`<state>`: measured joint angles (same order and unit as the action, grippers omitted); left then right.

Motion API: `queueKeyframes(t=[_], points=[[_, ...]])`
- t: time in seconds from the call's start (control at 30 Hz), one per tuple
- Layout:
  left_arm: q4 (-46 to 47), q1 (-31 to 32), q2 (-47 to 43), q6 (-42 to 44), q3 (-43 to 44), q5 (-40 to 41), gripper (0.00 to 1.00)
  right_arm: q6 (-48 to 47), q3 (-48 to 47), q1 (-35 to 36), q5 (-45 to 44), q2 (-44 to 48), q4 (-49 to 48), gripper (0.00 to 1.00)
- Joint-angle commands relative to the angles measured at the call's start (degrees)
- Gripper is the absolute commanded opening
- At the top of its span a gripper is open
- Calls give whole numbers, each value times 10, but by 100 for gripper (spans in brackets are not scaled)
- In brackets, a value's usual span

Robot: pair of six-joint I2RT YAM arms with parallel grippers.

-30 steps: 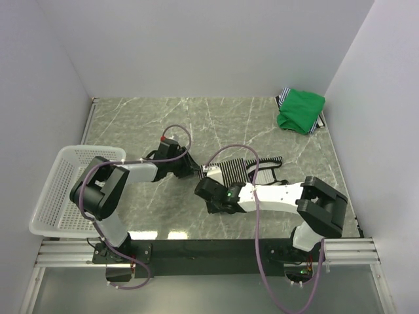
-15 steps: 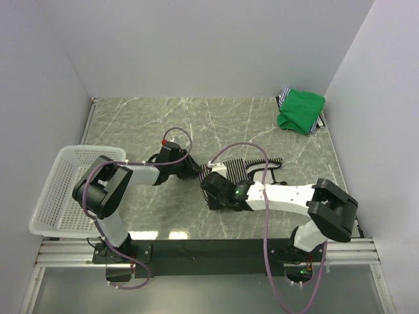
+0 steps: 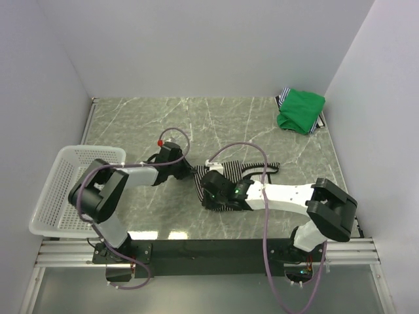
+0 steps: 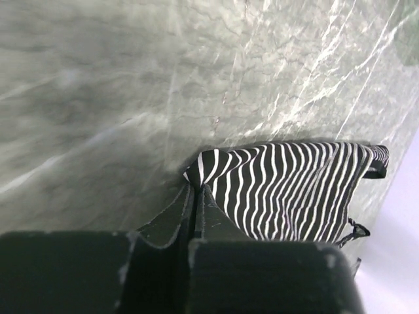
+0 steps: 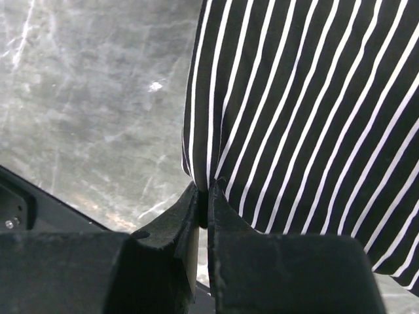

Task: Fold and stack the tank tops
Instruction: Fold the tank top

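A black-and-white striped tank top [image 3: 252, 171] lies with its left end held in my two grippers near the middle of the marble table. My left gripper [image 3: 190, 171] is shut on one corner of it, seen in the left wrist view [image 4: 196, 186] with the striped cloth [image 4: 288, 190] spreading to the right. My right gripper [image 3: 208, 193] is shut on another edge, seen in the right wrist view [image 5: 206, 186] with the stripes [image 5: 308, 118] filling the right part of the frame. A bright green tank top [image 3: 300, 110] lies folded at the far right corner, on top of another striped piece [image 3: 282, 97].
A white mesh basket [image 3: 62, 190] sits at the table's left edge. White walls close in the left, far and right sides. The black base rail [image 3: 209, 252] runs along the near edge.
The striped top has shifted slightly leftward; the cloth lies spread much as before.
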<state>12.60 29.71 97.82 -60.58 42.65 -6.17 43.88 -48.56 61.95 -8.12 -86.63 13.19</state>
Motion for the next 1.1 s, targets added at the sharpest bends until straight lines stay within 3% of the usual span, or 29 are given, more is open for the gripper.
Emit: queueKeyframes(t=[0.0,0.13,0.3,0.43,0.57,0.7,0.9,1.07], points=[[-48,-9,-83,20,5,60,1,12,-31,18,29,-13,-32,0],[-124,-36,-178,28,-13,168,1,33,-71,48,57,-46,-61,0],[-220,-64,-309,44,-28,215,1,50,-159,83,108,-113,-104,0],[-279,-77,-353,68,12,237,1,62,-182,83,147,-118,-148,0],[-298,-75,-341,80,66,213,1,65,-163,67,151,-66,-164,0],[-285,-54,-305,71,109,191,1,90,-59,34,161,11,-223,0],[-299,38,-218,56,207,233,1,132,95,-38,188,139,-292,0],[-296,95,-133,45,282,246,1,151,192,-72,178,240,-290,0]])
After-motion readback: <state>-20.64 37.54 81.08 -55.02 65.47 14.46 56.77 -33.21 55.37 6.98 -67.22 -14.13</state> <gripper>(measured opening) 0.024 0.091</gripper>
